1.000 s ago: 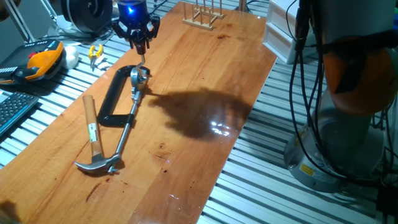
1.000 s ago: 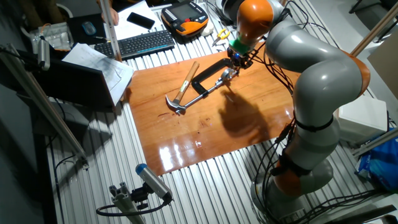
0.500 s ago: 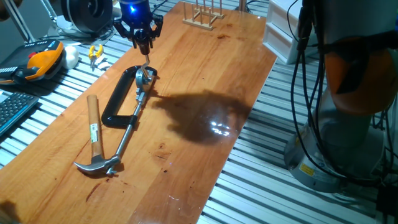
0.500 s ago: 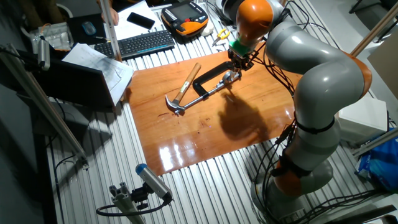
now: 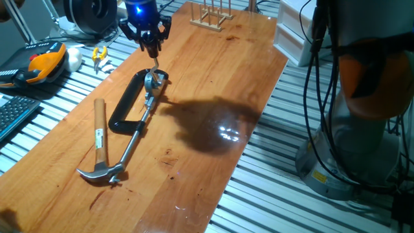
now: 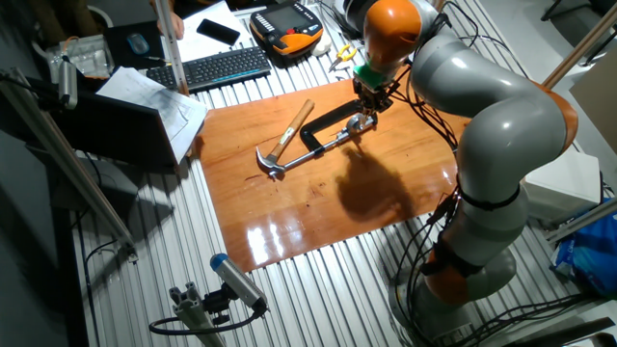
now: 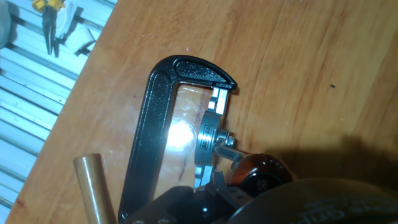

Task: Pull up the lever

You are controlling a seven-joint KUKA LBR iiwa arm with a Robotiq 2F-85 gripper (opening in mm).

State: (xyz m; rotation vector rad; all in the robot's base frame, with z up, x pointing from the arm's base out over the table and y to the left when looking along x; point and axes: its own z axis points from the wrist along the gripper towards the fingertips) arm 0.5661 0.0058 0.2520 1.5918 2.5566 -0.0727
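1. My gripper (image 5: 153,50) hung over the upper left part of the wooden table (image 5: 213,84) in one fixed view, just above the head of the black C-shaped clamp (image 5: 126,103).
2. My fingers pointed down at the lever (image 5: 154,65); from this view they looked drawn close together around its top, but I could not tell for sure whether they gripped it.
3. In the hand view the lever (image 7: 225,152) showed as a short silver arm ending in a reddish-brown tip (image 7: 256,173), low and right of centre, rising from the round steel pad of the clamp (image 7: 161,118). My fingers were not clearly visible there; dark hardware filled the bottom edge.
4. The clamp lay flat, its steel rod (image 5: 132,139) running down-left toward the claw hammer (image 5: 98,155).
5. The hammer's wooden handle carried a small label (image 5: 98,136); its writing was too small to read. The steel pad in the hand view bore stamped marks, also unreadable.
6. Yellow-handled pliers (image 7: 51,18) lay on the slatted surface, upper left of the hand view.
7. In the other fixed view the gripper (image 6: 369,94) sat at the far edge of the table, with a keyboard (image 6: 222,67) and an orange-and-black pendant (image 6: 286,21) beyond.
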